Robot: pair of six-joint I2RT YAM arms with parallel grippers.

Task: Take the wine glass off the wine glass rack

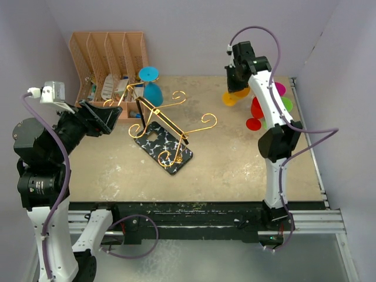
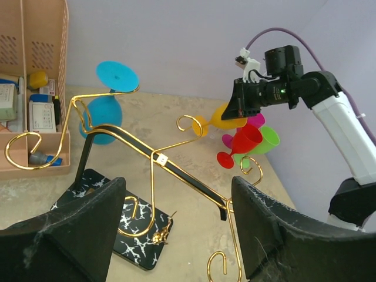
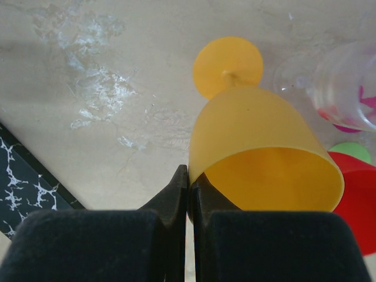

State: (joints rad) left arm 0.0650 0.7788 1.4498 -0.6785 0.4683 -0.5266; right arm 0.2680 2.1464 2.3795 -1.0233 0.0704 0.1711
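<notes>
Top external: Gold wire, bent into scroll-ended arms, is rising from a black, white-veined slab; the wine glass rack [image 1: 164, 144] is sitting left of the middle of the tan table [image 1: 235, 170]. A blue wine glass [image 1: 151, 88] is hanging on a rear arm of the rack, foot up and bowl down. Just behind it, the orange-brown slotted organiser [image 1: 108, 53] is holding small white and blue items. The left gripper [image 1: 114, 120] is hovering beside the rack with its fingers apart. The right gripper [image 1: 238, 88] is pointing down at an orange glass [image 1: 234, 97] at the far right, next to red [image 1: 255, 114], green [image 1: 286, 104] and magenta [image 1: 279, 89] glasses.

Left wrist: The black fingers [image 2: 64, 235] are standing wide apart with nothing between them. The rack's wire arms [image 2: 158, 158] are crossing the gap. The blue glass is looking matte and opaque. The organiser's slots are showing labelled boxes [image 2: 41, 117], their print too small to read.

Right wrist: The fingers [image 3: 176, 188] are pressing almost together on the rim wall of the frosted orange glass, which is tilting towards the camera. A clear glass [image 3: 346, 88] is standing beside it.
</notes>
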